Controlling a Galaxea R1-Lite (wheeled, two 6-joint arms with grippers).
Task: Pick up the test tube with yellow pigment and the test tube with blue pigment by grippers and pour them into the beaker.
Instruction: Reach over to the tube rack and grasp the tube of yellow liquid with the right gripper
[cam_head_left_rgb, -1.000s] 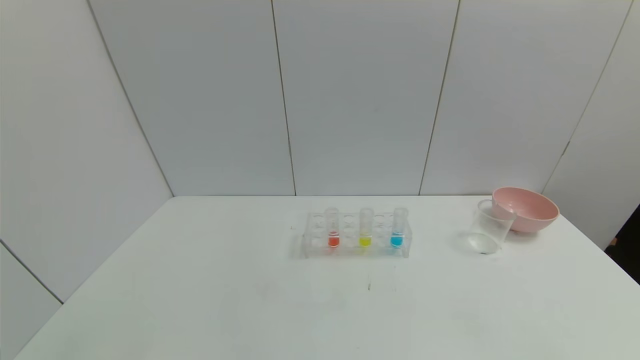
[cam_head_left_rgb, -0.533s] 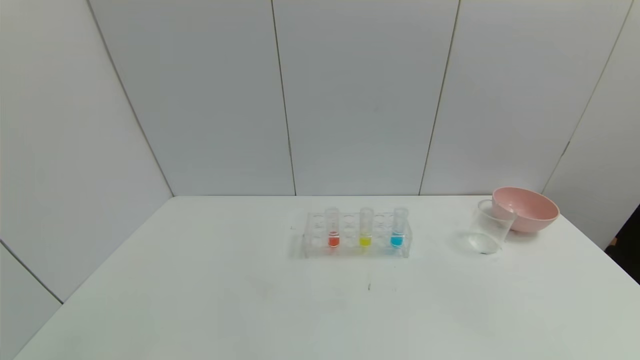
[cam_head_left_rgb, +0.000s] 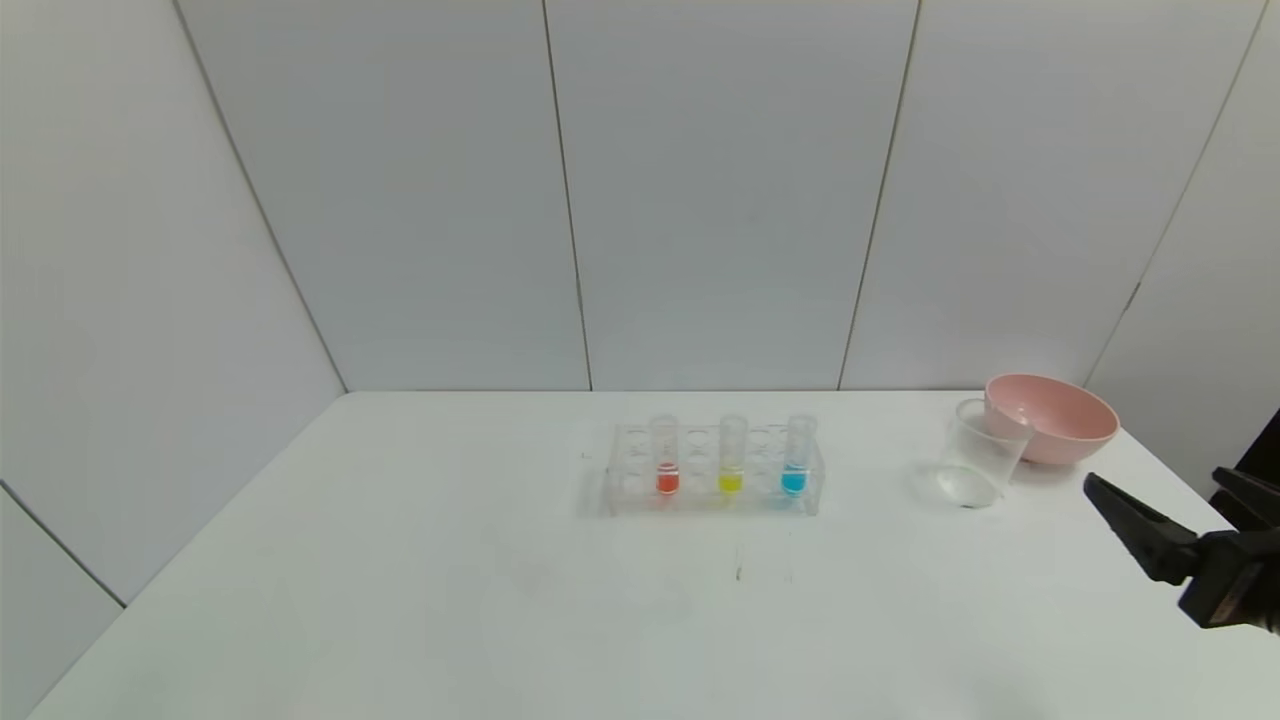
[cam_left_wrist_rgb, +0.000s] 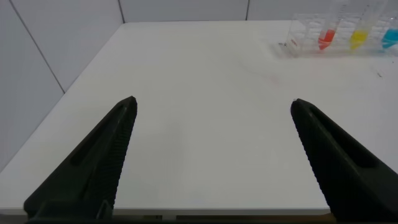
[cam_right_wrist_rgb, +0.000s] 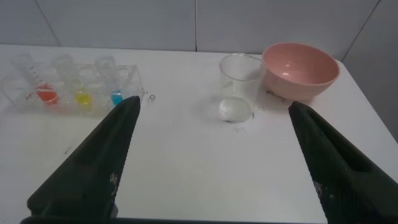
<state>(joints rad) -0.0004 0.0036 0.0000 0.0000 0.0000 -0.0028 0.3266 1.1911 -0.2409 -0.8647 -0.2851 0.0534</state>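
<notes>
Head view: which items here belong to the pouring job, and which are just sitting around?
Job items:
yellow tube, in the rack
blue tube, in the rack
beaker, empty, beside the bowl
right gripper, open, at the table's right edge
left gripper, open, over bare table

Bystanders:
red-orange tube
tube rack
pink bowl

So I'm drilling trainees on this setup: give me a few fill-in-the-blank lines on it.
1. The yellow tube stands in the rack between the red-orange tube and the ____ tube.
2. The beaker touches a ____ bowl.
3. The right gripper is ____.

Missing: blue; pink; open
</notes>
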